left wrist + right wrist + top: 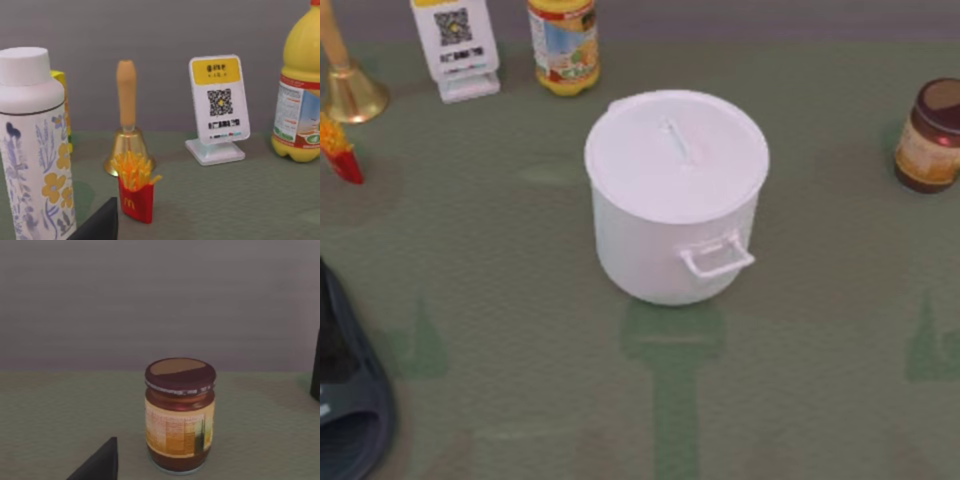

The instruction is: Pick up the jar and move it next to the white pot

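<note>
The jar (928, 136) is small, dark brown, with a brown lid and a tan-orange label. It stands upright at the table's far right edge, well apart from the white pot (675, 195). The pot is large, with a flat lid and a loop side handle, and sits mid-table. In the right wrist view the jar (180, 415) stands close ahead, and a dark part of my right gripper (100, 465) shows low beside it without touching it. A dark part of my left gripper (97, 225) shows in the left wrist view. Neither gripper appears in the top view.
Along the back stand a yellow bottle (563, 45), a QR sign (455, 45) and a brass bell (350, 90), with a red fries box (342, 150) in front. A dark grey object (345, 400) lies front left. A flowered white bottle (32, 145) stands near my left gripper.
</note>
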Tool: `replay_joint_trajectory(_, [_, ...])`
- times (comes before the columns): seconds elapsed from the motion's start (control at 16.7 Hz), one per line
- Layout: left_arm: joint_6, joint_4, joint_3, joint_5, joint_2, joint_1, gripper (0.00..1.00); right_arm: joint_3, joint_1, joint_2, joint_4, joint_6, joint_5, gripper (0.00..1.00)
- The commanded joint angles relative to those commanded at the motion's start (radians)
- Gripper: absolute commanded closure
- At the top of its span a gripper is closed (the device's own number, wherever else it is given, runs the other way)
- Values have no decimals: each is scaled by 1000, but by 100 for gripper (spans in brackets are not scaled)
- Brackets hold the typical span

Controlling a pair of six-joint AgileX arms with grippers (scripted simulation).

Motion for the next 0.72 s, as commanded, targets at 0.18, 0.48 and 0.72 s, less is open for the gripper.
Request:
replay_joint_trajectory(0.18, [0,0,0,0,0,0,0,4,-1,9,-8,-1,1,0])
replay_joint_trajectory(0.48, [0,0,0,0,0,0,0,118,-14,195,-181,-17,11,0])
replay_joint_trajectory(0.72, [0,0,0,0,0,0,0,363,-30,470,-405,-43,21,0])
